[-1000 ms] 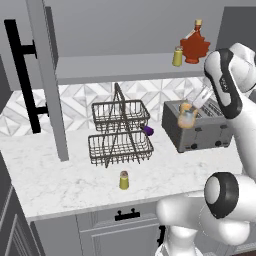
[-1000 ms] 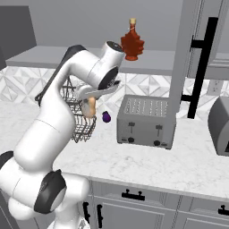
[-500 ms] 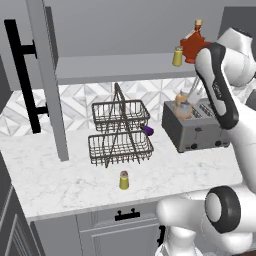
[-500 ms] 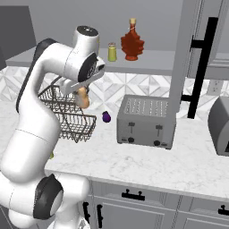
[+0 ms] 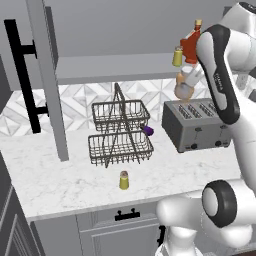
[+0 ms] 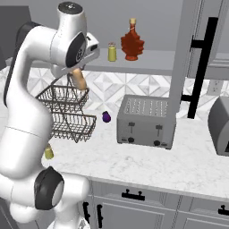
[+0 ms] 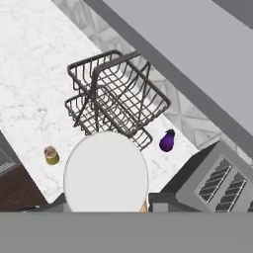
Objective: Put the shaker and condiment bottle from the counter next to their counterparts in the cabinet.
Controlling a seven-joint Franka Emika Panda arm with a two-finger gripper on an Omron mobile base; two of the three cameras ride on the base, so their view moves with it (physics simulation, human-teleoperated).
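My gripper (image 5: 186,81) is shut on the condiment bottle (image 5: 183,89), an orange-tan bottle that hangs tilted above the toaster and just below the cabinet shelf (image 5: 115,69). From the other side the bottle (image 6: 79,80) hangs under the hand, left of the shelf's contents. Its white cap (image 7: 106,173) fills the lower middle of the hand view. The shaker (image 5: 124,180) stands on the marble counter (image 5: 60,180) in front of the wire basket, also seen as the shaker (image 6: 48,152) and shaker (image 7: 50,155). The counterparts, a twin shaker (image 5: 177,56) and a dark-red bottle (image 5: 192,44), stand on the shelf.
A two-tier wire basket (image 5: 121,133) stands mid-counter with a purple eggplant (image 5: 148,130) beside it. The grey toaster (image 5: 197,123) is right of that. The cabinet door (image 5: 48,75) with its black bar handle (image 5: 24,75) stands open at the left. Another grey appliance (image 6: 221,125) sits far right.
The arm has lifted the condiment bottle from in front of the toaster up toward the shelf. The shaker on the counter has stayed put.
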